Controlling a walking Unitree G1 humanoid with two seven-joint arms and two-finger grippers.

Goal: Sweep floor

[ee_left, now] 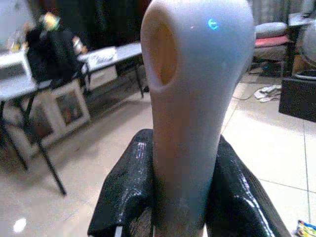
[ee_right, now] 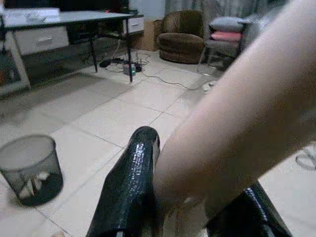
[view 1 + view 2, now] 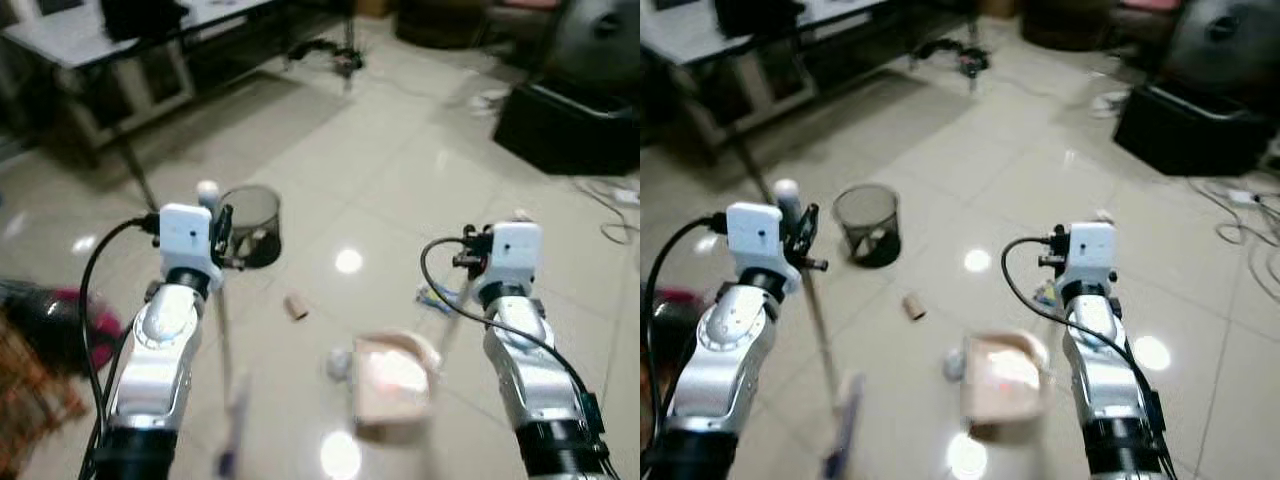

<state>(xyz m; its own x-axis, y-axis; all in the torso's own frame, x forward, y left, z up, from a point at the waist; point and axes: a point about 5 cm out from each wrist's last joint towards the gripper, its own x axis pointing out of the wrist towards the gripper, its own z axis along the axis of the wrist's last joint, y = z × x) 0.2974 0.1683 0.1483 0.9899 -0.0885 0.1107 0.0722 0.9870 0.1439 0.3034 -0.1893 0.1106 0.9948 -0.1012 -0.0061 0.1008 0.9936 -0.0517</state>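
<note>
While its two black fingers [image 1: 126,192] press against either side of a pale broom handle [image 1: 195,113], the left gripper [image 3: 222,236] holds that handle just below its rounded, holed top, and the thin shaft runs down from it toward a blurred bluish broom head [image 3: 843,425] low on the tiled floor [image 3: 400,170]. On the other side, the right gripper [image 2: 192,207] is closed around the cream handle of a dustpan [image 3: 392,378], whose pinkish pan hangs in front of the robot between the two silver arms, tilted and blurred. Just beside the pan lie small pieces of litter: a cardboard tube [image 3: 296,306] on the tiles toward the left arm, a crumpled pale scrap [image 3: 338,362] touching the pan's edge, and a blue and yellow wrapper [image 3: 436,298] near the right wrist. Beyond the left gripper stands a black wire-mesh wastebasket [image 3: 250,226], upright, with a few pale scraps in its bottom. Farther off are a grey table [image 3: 90,45] on thin black legs with a dark bag on it, a black box [image 3: 565,125] at the far right, loose cables [image 3: 605,205] beside it, and a brown armchair [image 2: 185,29] against the back wall
</note>
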